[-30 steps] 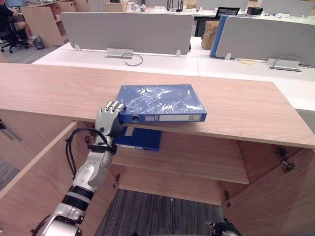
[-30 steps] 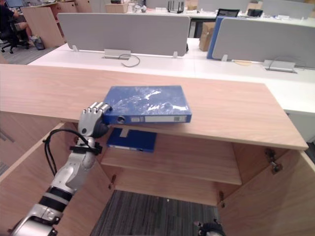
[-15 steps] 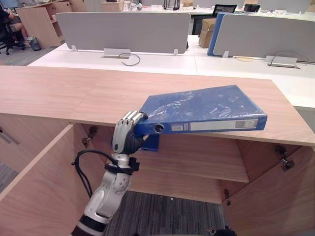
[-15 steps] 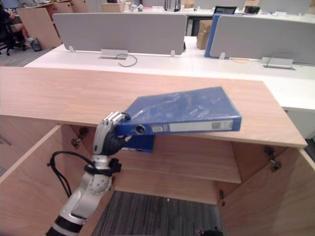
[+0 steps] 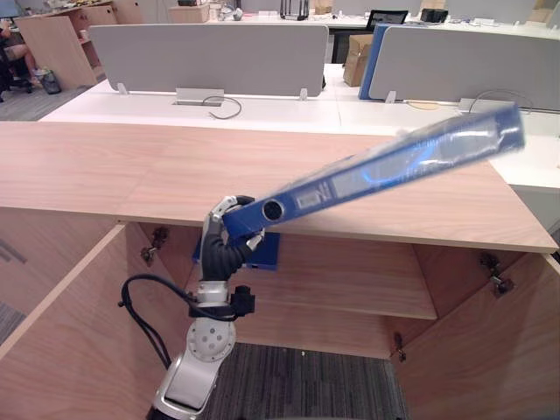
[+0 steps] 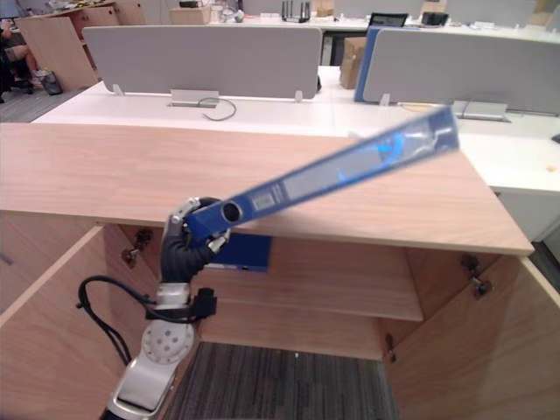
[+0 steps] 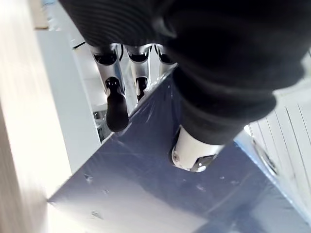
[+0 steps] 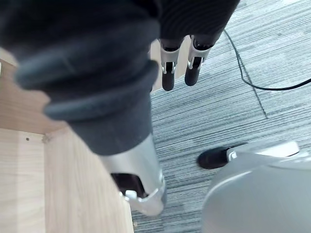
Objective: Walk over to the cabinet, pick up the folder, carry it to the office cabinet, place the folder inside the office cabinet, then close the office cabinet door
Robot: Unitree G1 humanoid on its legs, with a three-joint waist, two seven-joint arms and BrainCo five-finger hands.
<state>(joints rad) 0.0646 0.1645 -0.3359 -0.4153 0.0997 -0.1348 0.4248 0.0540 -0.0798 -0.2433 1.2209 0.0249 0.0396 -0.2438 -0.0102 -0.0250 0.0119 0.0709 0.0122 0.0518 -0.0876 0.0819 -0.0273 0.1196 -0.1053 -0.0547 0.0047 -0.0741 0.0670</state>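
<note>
A blue folder (image 5: 385, 171) wrapped in clear film hangs in the air above the wooden cabinet top (image 5: 105, 166), its far end tilted up to the right. My left hand (image 5: 219, 241) is shut on its lower spine end at the cabinet's front edge. In the left wrist view the fingers (image 7: 116, 104) curl over the blue cover (image 7: 146, 194) and the thumb presses on it. My right hand (image 8: 168, 73) hangs low over grey carpet, fingers straight, holding nothing.
A second blue folder (image 5: 265, 252) lies on the shelf (image 5: 350, 280) inside the cabinet, whose two doors (image 5: 61, 324) stand open towards me. White desks with grey dividers (image 5: 210, 57) stand behind. A person (image 5: 13, 61) sits at the far left back.
The folder has come up off the cabinet top; its far end has swung up and to the right while my left hand holds the spine end. The camera has shifted a little.
</note>
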